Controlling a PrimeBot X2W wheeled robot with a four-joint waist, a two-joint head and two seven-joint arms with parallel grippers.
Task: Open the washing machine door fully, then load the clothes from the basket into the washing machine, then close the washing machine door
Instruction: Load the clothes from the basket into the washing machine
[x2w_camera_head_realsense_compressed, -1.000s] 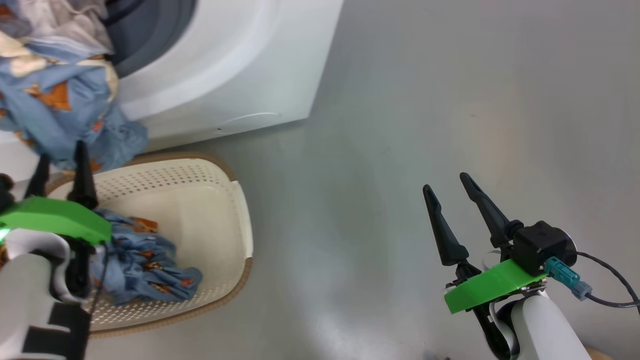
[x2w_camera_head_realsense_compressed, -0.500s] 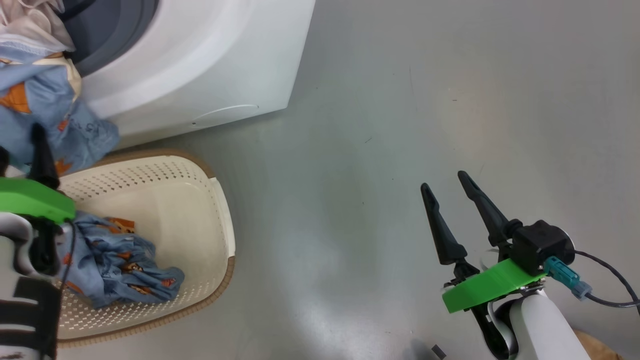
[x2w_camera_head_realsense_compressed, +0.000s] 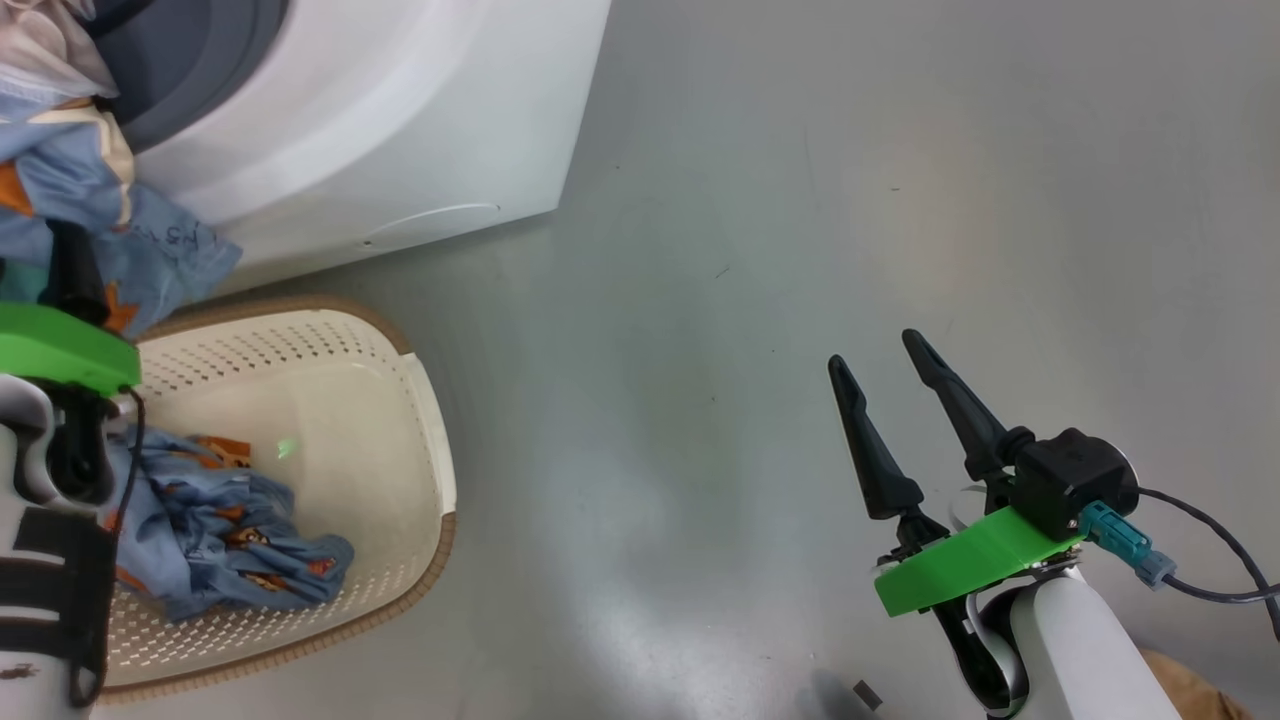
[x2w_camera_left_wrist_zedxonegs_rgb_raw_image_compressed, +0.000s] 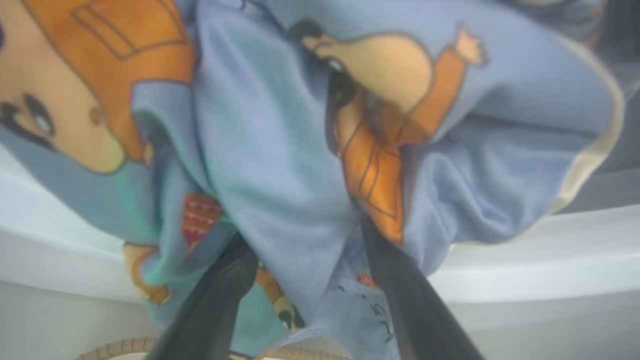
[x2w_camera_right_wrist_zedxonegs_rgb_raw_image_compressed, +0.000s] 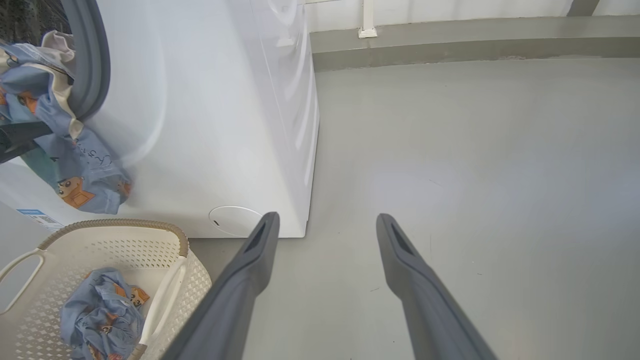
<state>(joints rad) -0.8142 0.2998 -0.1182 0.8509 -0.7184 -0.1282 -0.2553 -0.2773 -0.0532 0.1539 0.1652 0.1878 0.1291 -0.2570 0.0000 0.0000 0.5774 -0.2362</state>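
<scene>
1. Left gripper (x2w_camera_left_wrist_zedxonegs_rgb_raw_image_compressed: 302, 235) has its two dark fingers spread. The tips are buried under a hanging fold of the clothes (x2w_camera_left_wrist_zedxonegs_rgb_raw_image_compressed: 280, 150), which drapes over and between them without being squeezed.
2. The right gripper (x2w_camera_head_realsense_compressed: 872, 350) hovers well off to the right over the bare grey floor (x2w_camera_head_realsense_compressed: 760, 200), fingers apart with nothing between them.
3. Beneath the left arm, the basket (x2w_camera_head_realsense_compressed: 425, 440) sits on the floor just in front of the washing machine (x2w_camera_head_realsense_compressed: 400, 110). A small crumpled bundle (x2w_camera_head_realsense_compressed: 225, 540) of the same blue printed fabric lies toward its left side.
4. Beyond the basket, the machine's opening is uncovered. Blue and white cloth spills out over the grey gasket (x2w_camera_head_realsense_compressed: 190, 60) and hangs down the white front, ending just above the basket's brown rim.
5. In the right wrist view, a small blue label (x2w_camera_right_wrist_zedxonegs_rgb_raw_image_compressed: 30, 214) shows at the machine's base, near the bottom of the hanging cloth.
</scene>
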